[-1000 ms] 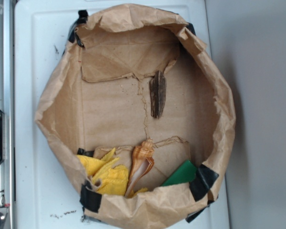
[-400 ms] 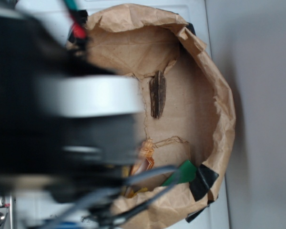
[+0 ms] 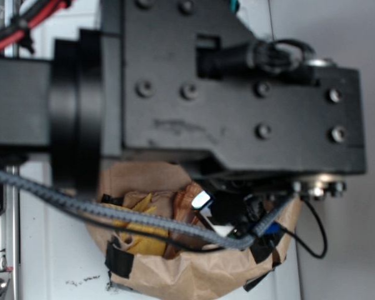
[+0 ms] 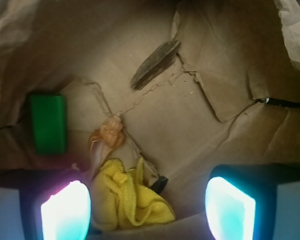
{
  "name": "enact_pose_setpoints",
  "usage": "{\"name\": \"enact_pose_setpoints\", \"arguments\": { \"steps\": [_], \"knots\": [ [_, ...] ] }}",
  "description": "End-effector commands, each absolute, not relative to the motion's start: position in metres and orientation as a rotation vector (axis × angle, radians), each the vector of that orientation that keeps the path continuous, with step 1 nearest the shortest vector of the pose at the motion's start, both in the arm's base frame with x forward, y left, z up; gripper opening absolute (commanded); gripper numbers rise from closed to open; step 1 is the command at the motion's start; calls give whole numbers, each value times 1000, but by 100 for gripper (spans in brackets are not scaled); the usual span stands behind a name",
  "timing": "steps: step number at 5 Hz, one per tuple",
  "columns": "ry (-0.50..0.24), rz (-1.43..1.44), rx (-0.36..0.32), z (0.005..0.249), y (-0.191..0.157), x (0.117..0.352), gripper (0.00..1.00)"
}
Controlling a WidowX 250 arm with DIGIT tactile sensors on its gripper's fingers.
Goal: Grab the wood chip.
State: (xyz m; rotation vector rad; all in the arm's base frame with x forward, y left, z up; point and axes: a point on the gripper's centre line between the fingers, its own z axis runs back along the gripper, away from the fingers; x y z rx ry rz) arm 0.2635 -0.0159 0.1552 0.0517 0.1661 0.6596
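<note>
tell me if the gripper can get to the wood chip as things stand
Probably yes. The gripper hangs above the bag with jaws spread, and the wood chip lies bare on the paper floor, apart from the seashell and yellow cloth.

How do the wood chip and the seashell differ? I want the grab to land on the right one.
The wood chip is dark brown and flat; the seashell is orange-tan and knobbly with a spiral top. The chip lies alone on bare paper, well beyond the fingers, while the shell sits nearer them, touching the yellow cloth. Both are elongated and lie on the floor of the paper bag.
</note>
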Motion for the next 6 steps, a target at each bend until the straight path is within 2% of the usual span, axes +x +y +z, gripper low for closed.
{"name": "enact_pose_setpoints", "arguments": {
  "steps": [1,2,3,6],
  "knots": [
    [106,674,30,169,-7,266,100],
    [72,789,-1,146,3,277,100],
    [87,819,-24,127,15,278,100],
    [16,913,27,85,41,297,100]
  ]
}}
